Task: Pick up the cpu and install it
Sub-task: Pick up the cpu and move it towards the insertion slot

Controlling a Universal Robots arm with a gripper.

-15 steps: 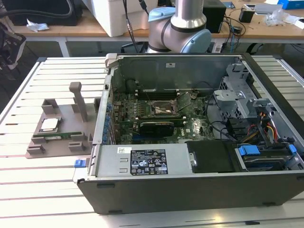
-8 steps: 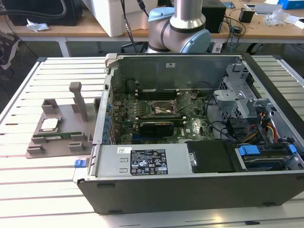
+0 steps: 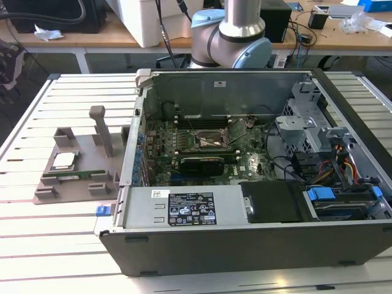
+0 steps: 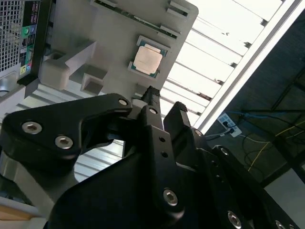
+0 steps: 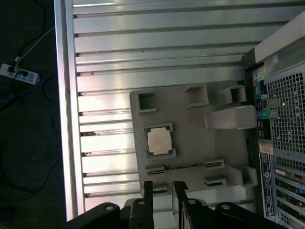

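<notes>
Desk: a slatted metal desk (image 3: 61,245) carries a grey tray (image 3: 44,195) and an open computer case (image 3: 245,245).
Case: in the exterior view it sits at 3 o'clock from the tray, just beside it, lid off, with the board's empty socket (image 3: 211,141) exposed and a black card (image 3: 199,164) at 6 o'clock from the socket.
Arm: the robot arm (image 3: 236,30) rises behind the case at 12 o'clock in the exterior view.
Tray clutter: an upright post (image 3: 101,128) stands between the cpu and the case; a green memory stick (image 3: 76,176) lies in its slot at 6 o'clock from the cpu.
Cpu: the cpu (image 3: 64,160) lies flat in its square pocket on the tray, silver top up.
Jaws: narrow gap between the black fingertips (image 5: 147,188), holding nothing.
Cpu to jaws: in the first wrist view the cpu (image 5: 159,141) is apart from the fingertips, untouched, with the memory stick (image 5: 183,166) lying between them; the gap lines up roughly with the cpu.
</notes>
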